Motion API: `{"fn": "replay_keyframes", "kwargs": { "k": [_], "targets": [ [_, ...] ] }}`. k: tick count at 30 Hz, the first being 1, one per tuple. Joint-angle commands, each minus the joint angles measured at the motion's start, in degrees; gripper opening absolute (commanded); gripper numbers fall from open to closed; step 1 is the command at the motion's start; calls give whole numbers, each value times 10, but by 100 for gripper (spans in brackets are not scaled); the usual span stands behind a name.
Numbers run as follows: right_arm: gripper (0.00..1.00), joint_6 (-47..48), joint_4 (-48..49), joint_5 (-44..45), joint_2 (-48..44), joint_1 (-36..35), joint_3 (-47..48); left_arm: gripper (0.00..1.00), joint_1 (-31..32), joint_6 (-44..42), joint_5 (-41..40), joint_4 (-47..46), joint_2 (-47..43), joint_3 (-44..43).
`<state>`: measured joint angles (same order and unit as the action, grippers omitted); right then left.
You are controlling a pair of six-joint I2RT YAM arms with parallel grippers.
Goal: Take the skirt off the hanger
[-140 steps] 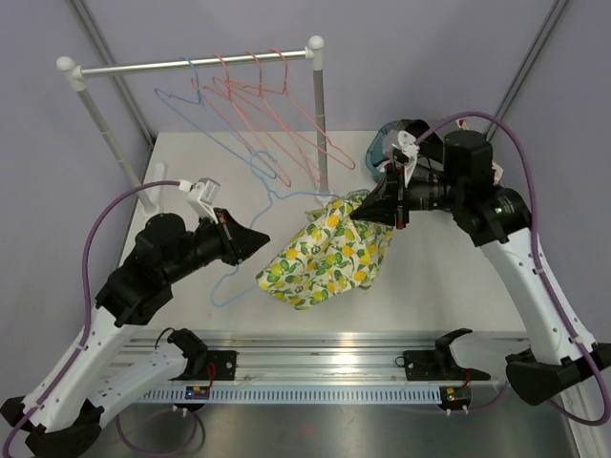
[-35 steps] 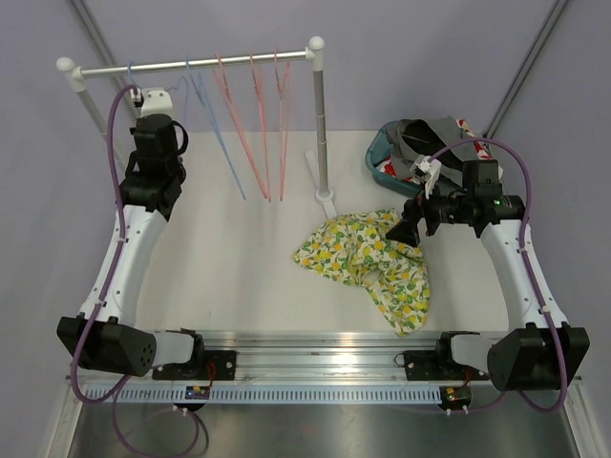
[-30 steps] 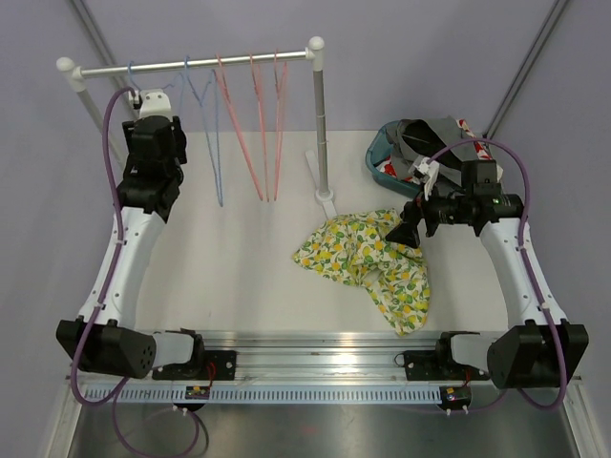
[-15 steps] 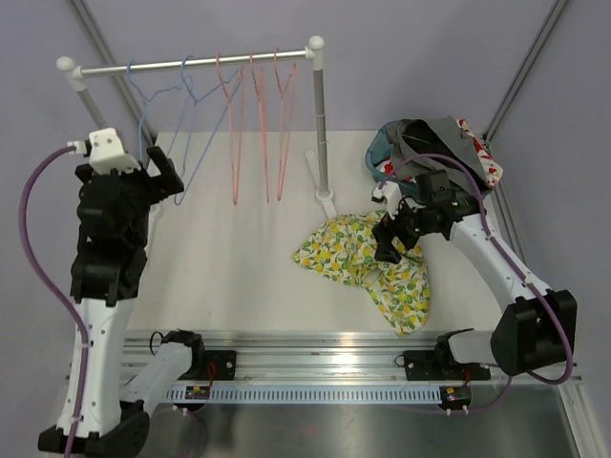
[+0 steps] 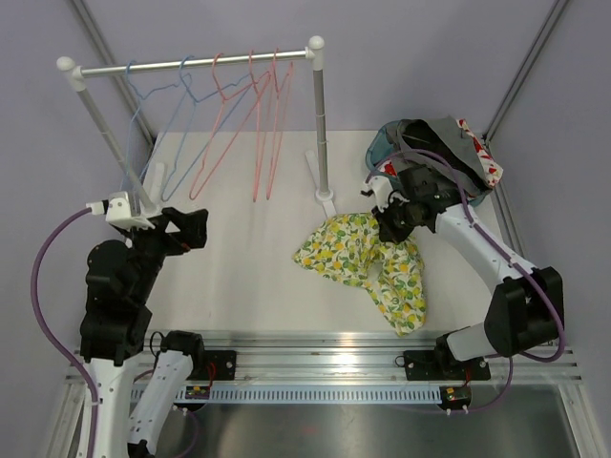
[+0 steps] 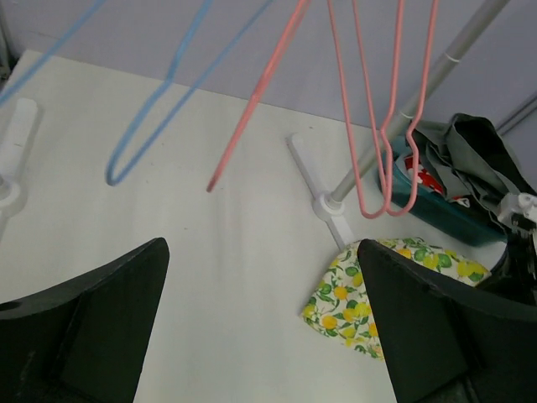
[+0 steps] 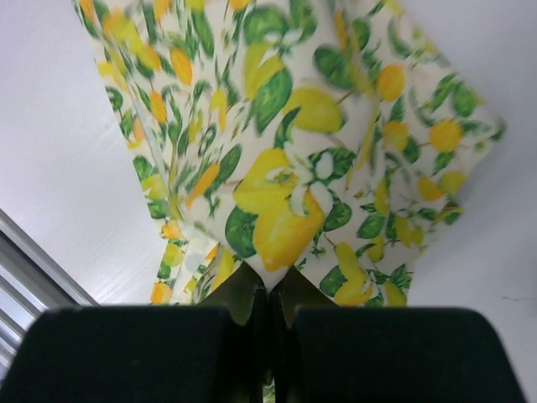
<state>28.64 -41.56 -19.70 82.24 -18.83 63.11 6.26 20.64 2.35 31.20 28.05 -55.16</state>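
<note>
From the top camera, the lemon-print skirt lies crumpled on the white tabletop, free of any hanger. The right hand is at the far edge of the skirt. The blue and pink hangers hang bare on the rail. The left hand is well apart from the skirt, at the left.

In the left wrist view, the left hand is released, and its fingers stand wide apart with nothing between them. The skirt shows at the lower right.

In the right wrist view, the right hand is clenched on a fold of the skirt.
</note>
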Motion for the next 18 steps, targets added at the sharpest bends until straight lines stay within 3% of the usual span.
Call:
{"fn": "replay_keyframes", "kwargs": {
  "k": [1, 8, 18],
  "targets": [
    [0, 10, -19, 0, -43, 12, 123, 99, -2, 18, 62, -18, -22, 2],
    [0, 0, -25, 91, -19, 69, 444, 99, -2, 19, 77, -4, -47, -8],
    [0, -26, 51, 187, 205, 227, 728, 99, -2, 18, 93, 9, -61, -2]
  ]
}}
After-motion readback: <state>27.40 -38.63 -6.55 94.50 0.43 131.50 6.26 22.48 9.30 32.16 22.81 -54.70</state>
